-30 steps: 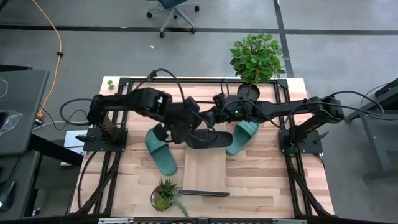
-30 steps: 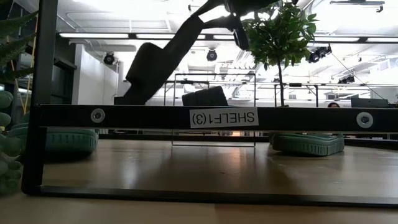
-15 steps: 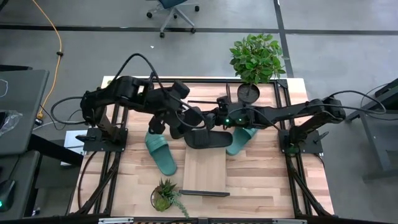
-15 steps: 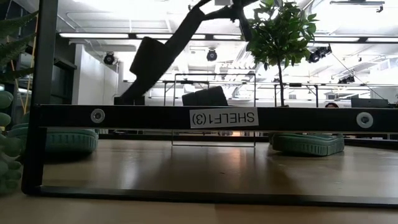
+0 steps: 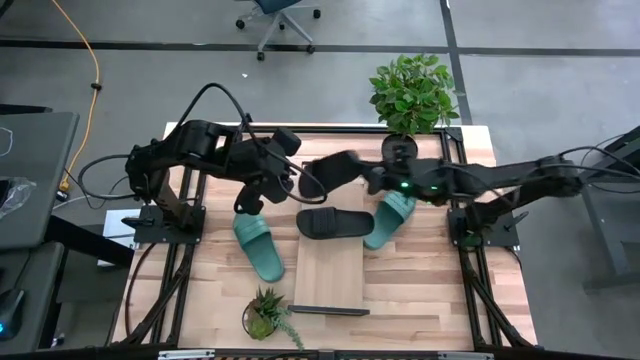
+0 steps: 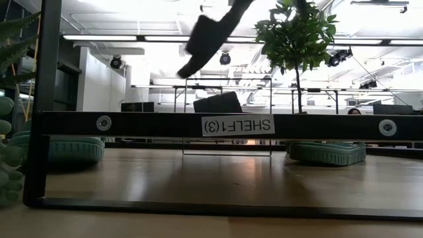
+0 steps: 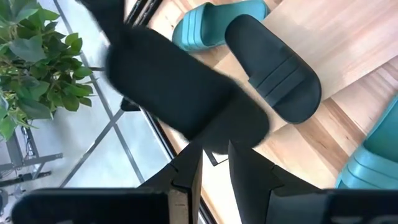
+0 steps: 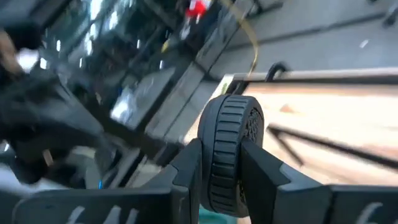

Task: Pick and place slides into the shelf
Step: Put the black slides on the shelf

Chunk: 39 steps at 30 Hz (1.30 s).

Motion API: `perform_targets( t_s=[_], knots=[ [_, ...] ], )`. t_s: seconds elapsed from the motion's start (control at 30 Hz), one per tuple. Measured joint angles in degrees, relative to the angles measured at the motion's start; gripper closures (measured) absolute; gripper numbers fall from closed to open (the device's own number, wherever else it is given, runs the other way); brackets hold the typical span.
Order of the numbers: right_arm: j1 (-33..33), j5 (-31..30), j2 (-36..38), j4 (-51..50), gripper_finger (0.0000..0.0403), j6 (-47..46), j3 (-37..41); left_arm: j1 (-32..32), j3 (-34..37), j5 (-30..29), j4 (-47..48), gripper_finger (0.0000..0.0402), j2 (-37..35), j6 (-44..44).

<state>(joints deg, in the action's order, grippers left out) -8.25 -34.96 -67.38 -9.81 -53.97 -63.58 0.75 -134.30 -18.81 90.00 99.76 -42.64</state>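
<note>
Nearest: the shelf's [image 5: 328, 280] black end rail [image 6: 218, 123], label reading "SHELF1(3)". Small succulent [image 5: 264, 313] just left of that near end. The shelf board holds no slides along its near and middle length.

Left of the board: one teal slide [image 5: 258, 246] flat on the tabletop [image 5: 420, 285], lying at an angle. Right of the board's far end: second teal slide [image 5: 392, 218], also flat on the table, toe pointing far-right.

Between the teal pair: one black slide [image 5: 335, 222] lies crosswise at the board's far end, strap up. Its near edge meets or overlaps the board; cannot tell which from above.

Further back, over the table's middle: second black slide [image 5: 330, 168] is off the table, in the air. In the low view it hangs tilted, high above the rail [image 6: 210, 34]. The right gripper [image 5: 362, 173] has it, reaching in from the right. In the right wrist view both fingers [image 8: 186, 171] press against the sole's edge [image 8: 229, 155].

Left gripper [image 5: 285, 186] just left of the lifted slide, above the table. Its fingers [image 7: 186, 177] stand a narrow gap apart, nothing between them.

Table's far end, right of centre: potted leafy plant [image 5: 412, 95].
</note>
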Motion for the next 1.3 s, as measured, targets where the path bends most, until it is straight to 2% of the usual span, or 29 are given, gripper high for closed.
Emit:
perform_targets(
  t_s=[0.23, 0.43, 0.57, 0.73, 1.0, 1.3],
  knots=[
    [-10.16, -15.91, 7.50, 4.86, 0.0332, -6.80, 10.37, 0.00, 0.00, 0.21, 0.01, 0.0334, 0.00, 1.12],
    [-15.68, -23.92, 6.74, 23.27, 0.0332, -8.69, 20.09, 0.00, 0.00, 0.24, 0.01, 0.0334, 0.00, 1.93],
    [-16.92, -27.89, 3.90, 29.90, 0.0332, -13.53, 25.41, 0.00, 0.00, 0.24, 0.01, 0.0334, 0.00, 3.09],
    [-16.84, -29.72, -0.40, 32.54, 0.0332, -20.95, 28.26, 0.00, 0.00, 0.42, 0.01, 0.0334, 0.00, 4.78],
    [-14.08, -29.81, -5.39, 42.48, 0.0332, -19.92, 28.91, 0.00, 0.00, 2.83, 0.01, 0.0334, 0.00, 5.69],
    [-10.98, -27.67, -9.26, 42.44, 0.0332, -22.45, 28.88, 0.00, 0.00, 2.84, 0.01, 0.0334, -0.36, 5.67]
  ],
)
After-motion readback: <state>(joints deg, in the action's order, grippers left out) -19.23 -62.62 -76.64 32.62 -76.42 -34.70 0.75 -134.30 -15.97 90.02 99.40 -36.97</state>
